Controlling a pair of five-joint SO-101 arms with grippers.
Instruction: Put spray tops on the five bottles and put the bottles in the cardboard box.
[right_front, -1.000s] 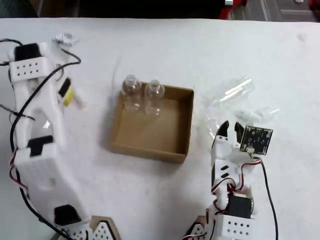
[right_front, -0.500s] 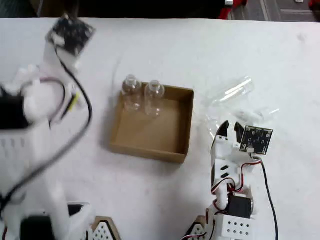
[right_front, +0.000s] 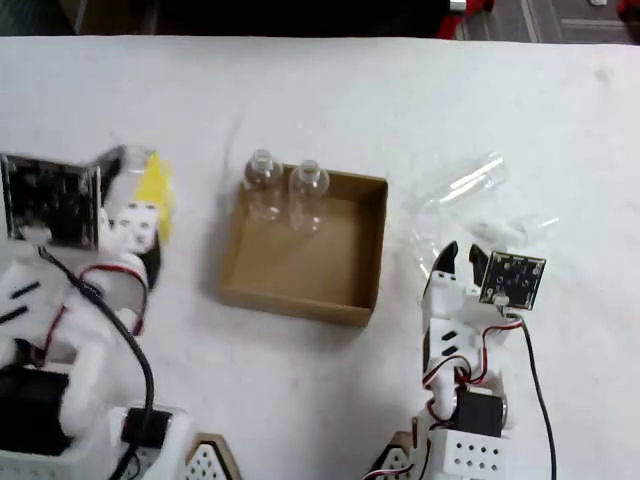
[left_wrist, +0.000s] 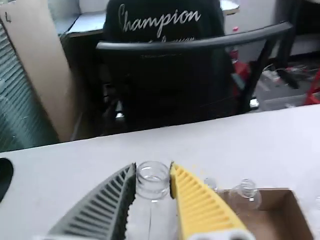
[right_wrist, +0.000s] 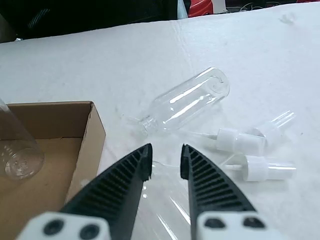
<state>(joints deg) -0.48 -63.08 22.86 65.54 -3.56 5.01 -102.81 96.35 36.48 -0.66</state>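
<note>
bottle (left_wrist: 151, 181) is pinched near the neck by left gripper (left_wrist: 153, 169) | right gripper (right_wrist: 166, 152) is parted, empty | bottle is judged light, slippery, probably thin-walled

The high camera looked down on the white table (right_front: 350, 90) from well above, with the open brown cardboard box (right_front: 300, 303) mid-frame and the arms at the lower edge. The left wrist camera sat close behind its grey-and-yellow gripper (left_wrist: 152, 167) and the clear plastic bottle (left_wrist: 151, 182) in it, facing almost level across the table to a black office chair (left_wrist: 170, 75). The right wrist camera looked down past its black gripper (right_wrist: 166, 150), low over the tabletop. Both wrist views shared part of the box with the high view; the right also shared the lying clear bottle (right_wrist: 187, 102) and white spray tops (right_wrist: 240, 141).
</note>
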